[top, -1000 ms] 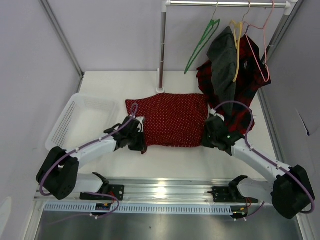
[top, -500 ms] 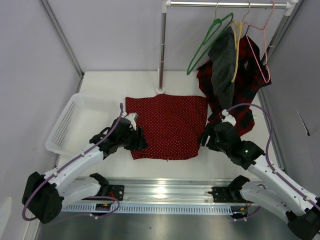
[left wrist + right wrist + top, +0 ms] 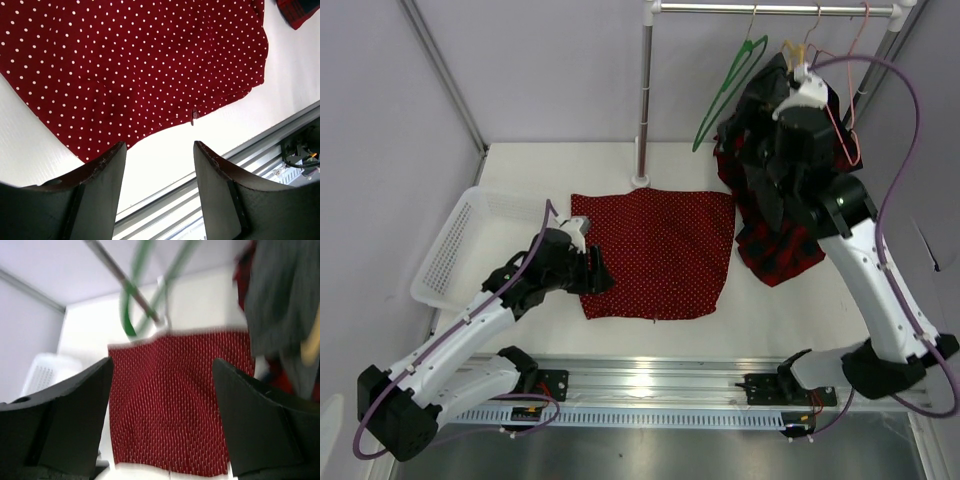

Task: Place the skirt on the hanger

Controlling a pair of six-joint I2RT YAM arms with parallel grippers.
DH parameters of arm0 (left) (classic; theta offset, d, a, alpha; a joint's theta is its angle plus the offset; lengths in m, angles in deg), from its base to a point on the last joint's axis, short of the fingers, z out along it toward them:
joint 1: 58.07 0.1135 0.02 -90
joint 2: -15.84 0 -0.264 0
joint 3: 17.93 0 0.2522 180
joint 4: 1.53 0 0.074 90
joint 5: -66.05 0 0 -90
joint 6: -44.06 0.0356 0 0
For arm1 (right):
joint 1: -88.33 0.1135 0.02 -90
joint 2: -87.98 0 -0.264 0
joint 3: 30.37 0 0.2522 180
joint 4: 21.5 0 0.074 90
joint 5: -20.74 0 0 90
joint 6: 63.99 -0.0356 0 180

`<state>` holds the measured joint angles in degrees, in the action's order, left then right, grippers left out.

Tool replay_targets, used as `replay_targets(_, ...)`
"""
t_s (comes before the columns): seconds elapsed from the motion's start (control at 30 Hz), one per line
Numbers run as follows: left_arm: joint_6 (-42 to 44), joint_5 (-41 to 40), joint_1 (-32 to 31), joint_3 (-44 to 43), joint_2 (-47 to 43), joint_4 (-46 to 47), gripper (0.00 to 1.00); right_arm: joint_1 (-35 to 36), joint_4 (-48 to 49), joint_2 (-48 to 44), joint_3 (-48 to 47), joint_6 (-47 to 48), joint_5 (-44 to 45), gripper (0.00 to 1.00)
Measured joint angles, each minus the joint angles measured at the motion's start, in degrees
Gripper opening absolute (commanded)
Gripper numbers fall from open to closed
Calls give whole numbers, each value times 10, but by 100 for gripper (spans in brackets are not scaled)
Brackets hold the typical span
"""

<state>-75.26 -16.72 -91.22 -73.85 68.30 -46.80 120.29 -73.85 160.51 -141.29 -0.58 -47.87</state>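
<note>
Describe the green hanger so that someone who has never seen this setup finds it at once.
Find the metal rail across the top of the overhead view. Of the three hangers on it, the hanger is the leftmost, slanting down to the left. It alone is green and bare; the yellow hanger and pink hanger to its right sit among dark clothes.

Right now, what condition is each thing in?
skirt, lying flat on the table, unheld.
green hanger, hanging bare on the rail.
left claw, open, empty, at the skirt's edge.
right claw, open, empty, raised by the hanging clothes.
</note>
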Motion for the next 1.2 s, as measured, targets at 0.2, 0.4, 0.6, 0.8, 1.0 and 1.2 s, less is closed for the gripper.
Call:
replay_targets(0.2,9,1,0,-21,-1,-13,61,-20,35,179,-245,73,26,94)
replay_targets(0.4,20,0,0,-44,-10,-25,61,-53,12,380,-475,114,57,90)
replay_targets(0.6,30,0,0,-57,-20,-36,61,-91,7,442,-477,130,62,69)
replay_targets(0.8,38,0,0,-58,-33,-46,61,-120,14,451,-473,142,64,61)
replay_targets(1.0,39,0,0,-55,-38,-46,60,-117,37,451,-473,171,66,53)
replay_targets(1.2,39,1,0,-51,-38,-46,60,-118,47,451,-473,196,66,29)
